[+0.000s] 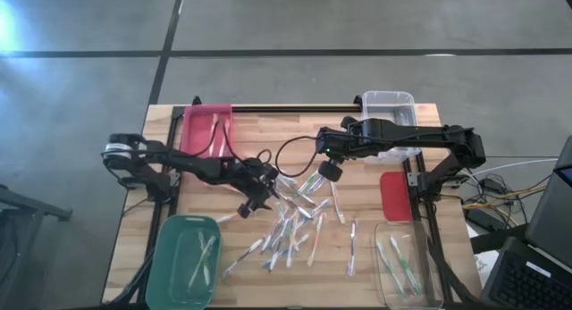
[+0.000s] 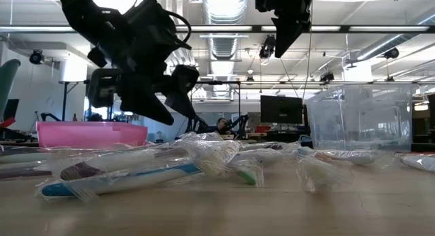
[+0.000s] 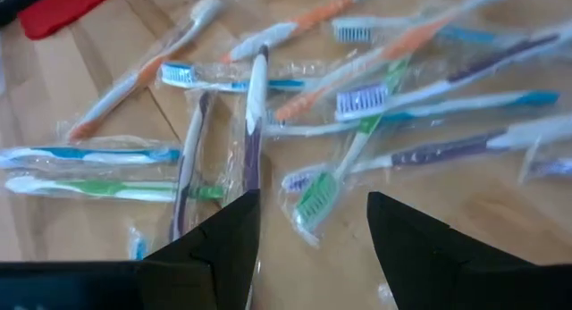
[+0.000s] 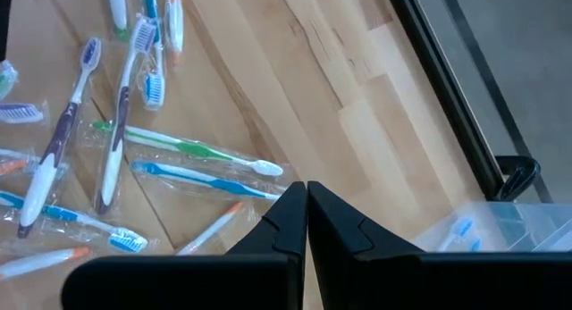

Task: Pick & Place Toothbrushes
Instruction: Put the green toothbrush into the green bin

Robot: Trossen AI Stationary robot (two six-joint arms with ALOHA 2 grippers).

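Both arms hang over the scattered pile of plastic-wrapped toothbrushes (image 1: 299, 222) in the middle of the wooden slat table (image 1: 366, 149).

The left gripper (image 3: 313, 225) hovers low above the pile with its two dark fingers spread wide and nothing between them; a wrapped green-bristled toothbrush (image 3: 326, 180) lies just beyond the gap. The right gripper (image 4: 307, 207) is pressed fully shut and empty, raised above the pile's far edge. A few toothbrushes already lie in the green bin (image 1: 170, 256), the pink bin (image 1: 192, 131) and the near clear bin (image 1: 429, 274).

low view: toothbrushes (image 2: 136, 169) blurry up close | right wrist: clear bin (image 4: 500, 228) cut off at the edge
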